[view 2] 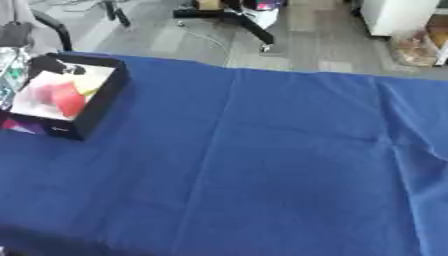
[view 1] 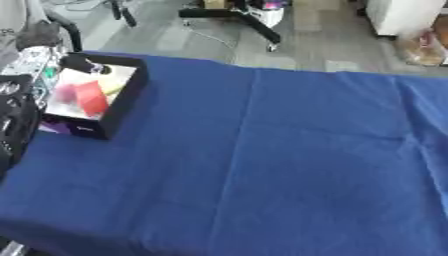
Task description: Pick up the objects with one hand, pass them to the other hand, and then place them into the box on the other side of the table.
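A black box [view 1: 125,97] with a white inside stands at the far left of the blue-clothed table [view 1: 262,165]. In it lie a red thing [view 1: 90,99], a pink thing [view 1: 65,92] and a yellowish thing [view 1: 112,86]; a dark thing [view 1: 83,64] sits at its far corner. At the left edge of the left eye view shows a black and silver part of my left arm or hand [view 1: 10,120], overlapping the box's left edge in view. My right hand shows in neither view. No loose object lies on the cloth.
A purple thing [view 1: 54,127] lies by the box's near left side. Part of my left arm or hand shows left of the box. Beyond the table's far edge are grey floor, black stand legs [view 1: 249,20] and a bag [view 1: 424,47].
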Motion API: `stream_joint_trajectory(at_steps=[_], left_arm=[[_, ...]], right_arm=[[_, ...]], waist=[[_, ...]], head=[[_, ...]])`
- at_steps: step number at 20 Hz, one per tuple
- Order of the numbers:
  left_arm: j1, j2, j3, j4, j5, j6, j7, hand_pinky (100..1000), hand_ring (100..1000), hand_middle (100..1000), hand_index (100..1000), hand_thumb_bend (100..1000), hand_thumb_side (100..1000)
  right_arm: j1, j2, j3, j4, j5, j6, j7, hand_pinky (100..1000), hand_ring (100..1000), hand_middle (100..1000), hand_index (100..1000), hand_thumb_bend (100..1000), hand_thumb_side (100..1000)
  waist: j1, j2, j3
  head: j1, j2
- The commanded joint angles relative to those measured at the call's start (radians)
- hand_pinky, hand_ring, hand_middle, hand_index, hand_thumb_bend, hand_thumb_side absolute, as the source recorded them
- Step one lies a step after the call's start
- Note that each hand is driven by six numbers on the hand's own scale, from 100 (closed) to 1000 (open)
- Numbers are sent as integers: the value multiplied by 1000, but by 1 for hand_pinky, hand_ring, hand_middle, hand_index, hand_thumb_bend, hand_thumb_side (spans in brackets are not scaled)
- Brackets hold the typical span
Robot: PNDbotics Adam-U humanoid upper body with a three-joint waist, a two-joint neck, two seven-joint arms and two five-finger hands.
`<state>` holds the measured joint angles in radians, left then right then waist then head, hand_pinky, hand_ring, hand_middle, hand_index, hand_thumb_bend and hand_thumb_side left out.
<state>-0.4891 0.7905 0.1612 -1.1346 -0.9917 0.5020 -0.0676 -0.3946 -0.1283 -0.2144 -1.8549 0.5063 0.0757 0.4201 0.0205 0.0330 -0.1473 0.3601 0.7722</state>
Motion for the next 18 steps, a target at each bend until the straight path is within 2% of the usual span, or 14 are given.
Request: stream_joint_trajectory(at_steps=[1,3,5,7,9,11,15,18], left_arm=[[23,2,56,-200,151,9,129,858,760,783,891,792,611],[71,-62,72,-381,334,-47,249,854,747,767,875,719,599],[117,-137,61,-543,521,-148,362,847,732,745,853,649,580],[146,-219,27,-662,662,-250,432,841,723,732,841,607,573],[158,-311,-23,-744,756,-331,456,838,718,726,833,564,581],[163,-406,-72,-797,810,-396,448,841,721,726,826,548,589],[184,-562,-147,-833,882,-478,432,839,714,716,815,471,625],[198,-629,-209,-808,950,-521,424,841,714,716,813,448,642]], right_arm=[[-6,-7,-8,-14,-6,1,0,767,675,718,771,100,577],[0,-3,-11,-20,-18,-3,-5,767,674,718,771,100,579],[6,1,-12,-25,-34,-10,-12,767,673,717,771,100,581],[14,9,-13,-32,-62,-21,-28,774,676,716,772,100,583],[27,19,-9,-36,-107,-41,-46,778,681,721,776,100,588],[39,28,-11,-41,-155,-63,-68,775,683,728,778,100,590],[65,44,-11,-45,-240,-105,-126,768,680,750,788,100,606],[82,36,-9,-35,-305,-141,-163,765,677,759,791,100,614]], waist=[[9,-24,3],[7,-21,8],[3,-17,10],[-2,-14,15],[-11,-11,19],[-22,-7,23],[-38,7,17],[-44,16,15]], head=[[-17,-2],[-28,-2],[-42,-2],[-60,-2],[-85,-2],[-123,-2],[-218,-2],[-273,-2]])
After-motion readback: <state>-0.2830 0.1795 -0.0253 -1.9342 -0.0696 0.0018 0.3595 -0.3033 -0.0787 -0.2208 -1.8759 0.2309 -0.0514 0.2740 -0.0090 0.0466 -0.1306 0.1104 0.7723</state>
